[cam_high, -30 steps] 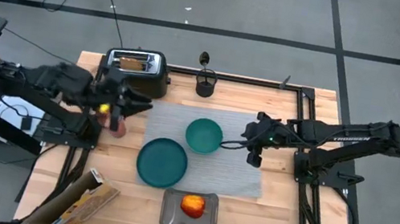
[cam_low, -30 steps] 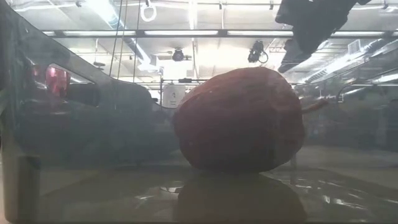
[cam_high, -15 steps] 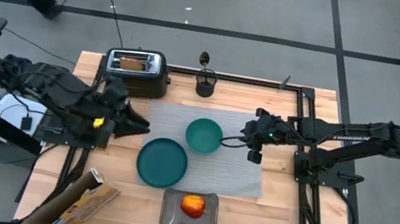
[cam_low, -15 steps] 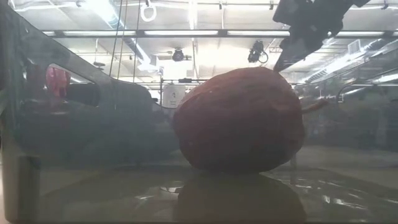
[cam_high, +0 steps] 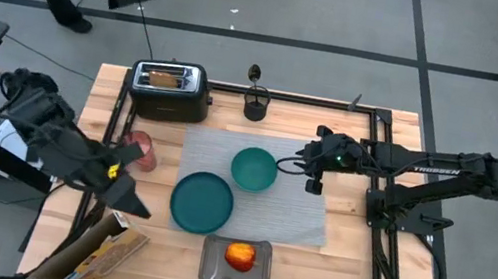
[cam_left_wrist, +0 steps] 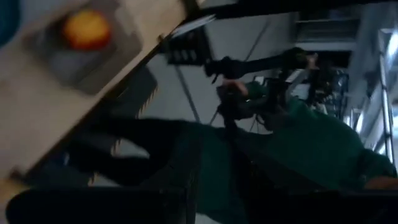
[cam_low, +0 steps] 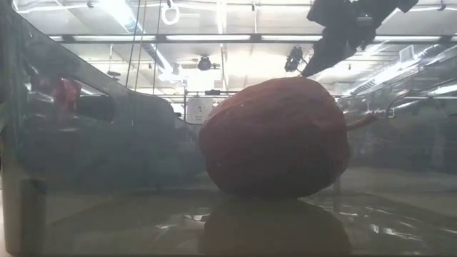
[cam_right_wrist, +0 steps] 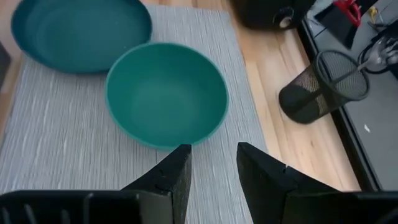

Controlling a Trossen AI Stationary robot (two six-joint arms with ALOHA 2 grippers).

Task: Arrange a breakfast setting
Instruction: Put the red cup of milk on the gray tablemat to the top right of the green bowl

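Note:
A grey placemat [cam_high: 292,218] carries the teal plate [cam_high: 202,202] and the smaller teal bowl [cam_high: 253,169]. The pink cup [cam_high: 138,149] stands upright on the wood just left of the mat. The apple [cam_high: 241,256] lies in a grey tray [cam_high: 210,267]. A toast slice [cam_high: 167,76] sticks out of the toaster. The spoon [cam_high: 254,73] stands in a mesh holder. My left gripper [cam_high: 130,203] hangs near the table's left front, away from the cup. My right gripper [cam_right_wrist: 211,167] is open and empty, just right of the bowl [cam_right_wrist: 165,93].
The black-and-chrome toaster [cam_high: 172,91] stands at the far left. The mesh holder [cam_high: 254,108] is behind the mat. A brown box [cam_high: 93,253] lies at the near left corner. In the low view the apple [cam_low: 275,135] fills the foreground. A person moves beyond the far edge.
My left gripper has drawn back from the cup toward the table's near left corner, rising and rolling as it went. The cup stays upright beside the mat. My right gripper has edged a little toward the bowl.

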